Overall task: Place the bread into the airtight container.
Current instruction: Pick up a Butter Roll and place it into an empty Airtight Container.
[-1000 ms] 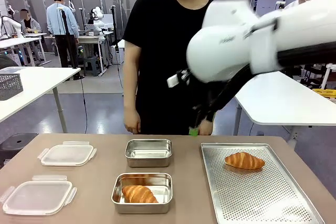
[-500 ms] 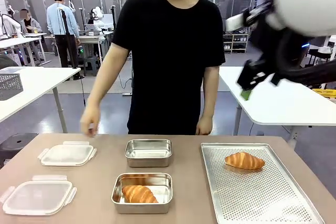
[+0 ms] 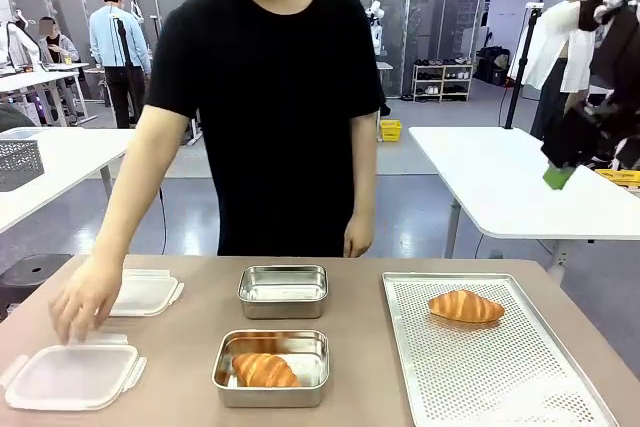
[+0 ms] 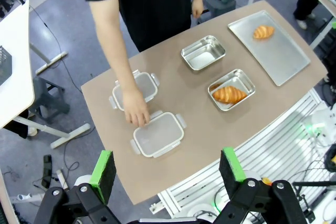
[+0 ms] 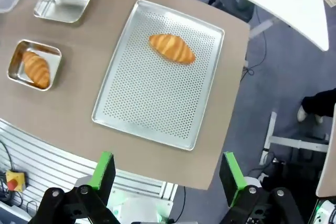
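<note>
One croissant [image 3: 466,306] lies on the perforated tray [image 3: 500,387] at the right; it also appears from above as croissant [image 5: 171,48] on the tray [image 5: 152,103]. A second croissant [image 3: 264,370] sits inside the near steel container [image 3: 225,387], with an empty steel container [image 3: 283,290] behind it. My right gripper [image 5: 166,170] hangs open and empty high at the right; its green pad [image 3: 557,176] shows at the upper right. My left gripper [image 4: 167,167] is open too, high above the table's left side.
Two clear clip lids [image 3: 70,377] [image 3: 140,294] lie at the left. The person stands at the far side with a hand [image 3: 85,299] down on the near lid, also seen as hand [image 4: 137,114]. White tables stand behind.
My right arm has swung from the middle of the view up and away to the right. The person has shifted left and reached a hand out onto the near lid.
</note>
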You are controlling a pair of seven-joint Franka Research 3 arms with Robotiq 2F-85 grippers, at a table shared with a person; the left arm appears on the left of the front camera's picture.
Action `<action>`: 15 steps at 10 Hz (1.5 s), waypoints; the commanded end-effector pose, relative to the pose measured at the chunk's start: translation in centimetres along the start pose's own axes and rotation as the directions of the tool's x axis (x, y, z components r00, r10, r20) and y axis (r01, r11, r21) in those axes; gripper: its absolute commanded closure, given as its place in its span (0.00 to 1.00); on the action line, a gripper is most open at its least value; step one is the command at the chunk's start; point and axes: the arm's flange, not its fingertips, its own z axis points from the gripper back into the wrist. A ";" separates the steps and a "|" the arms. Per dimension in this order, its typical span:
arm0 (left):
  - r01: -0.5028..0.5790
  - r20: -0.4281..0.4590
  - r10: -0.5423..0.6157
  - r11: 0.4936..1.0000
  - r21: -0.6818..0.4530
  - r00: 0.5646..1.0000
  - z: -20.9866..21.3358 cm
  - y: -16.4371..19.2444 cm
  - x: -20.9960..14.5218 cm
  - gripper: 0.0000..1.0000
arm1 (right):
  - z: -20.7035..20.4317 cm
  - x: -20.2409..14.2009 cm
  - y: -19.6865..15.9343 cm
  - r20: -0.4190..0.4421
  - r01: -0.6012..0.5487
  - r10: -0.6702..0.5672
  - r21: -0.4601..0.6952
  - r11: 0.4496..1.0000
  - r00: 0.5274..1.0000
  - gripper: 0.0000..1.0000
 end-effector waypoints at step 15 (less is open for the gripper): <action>0.001 0.001 -0.001 1.000 0.001 1.000 0.1 0.0 0.1 0.00 | -24.4 3.3 0.1 -0.017 -0.294 0.296 0.048 0.954 0.955 0.00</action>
